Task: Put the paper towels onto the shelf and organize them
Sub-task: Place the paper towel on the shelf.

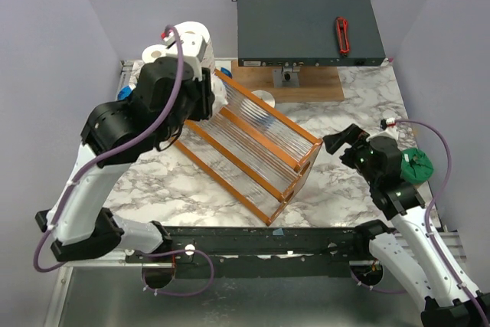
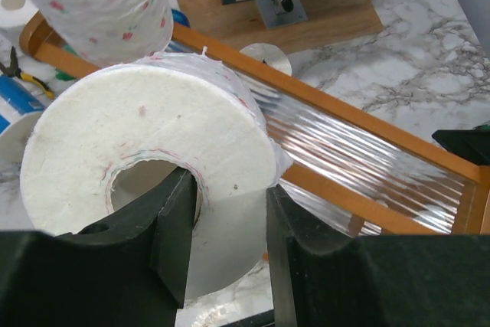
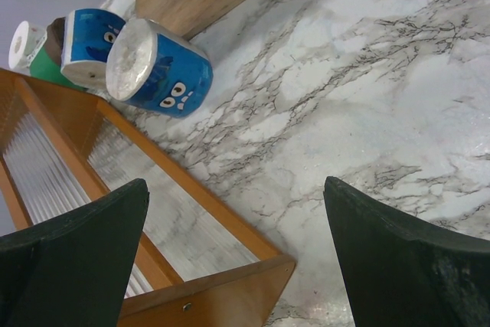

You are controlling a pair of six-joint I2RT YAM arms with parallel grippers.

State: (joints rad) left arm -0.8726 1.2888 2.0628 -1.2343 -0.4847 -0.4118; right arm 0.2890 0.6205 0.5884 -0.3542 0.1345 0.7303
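Pinching white roll (image 2: 145, 128): left gripper (image 2: 230, 223); right gripper (image 3: 236, 189) spread above marble table (image 3: 367, 74); lilac walls (image 1: 76, 5).

Pale lilac walls (image 1: 92, 5), grey-veined white marble tabletop (image 1: 337, 181), wooden board (image 1: 318, 86) by dark metal box (image 1: 302, 28) at back

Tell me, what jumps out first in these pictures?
The fat white paper towel roll pinched by the left tool, one finger inside its hollow core, fills the left wrist view. The orange-framed shelf sits slantwise across the marble table. Two blue-wrapped rolls with cartoon eyes rest on it near the shelf.
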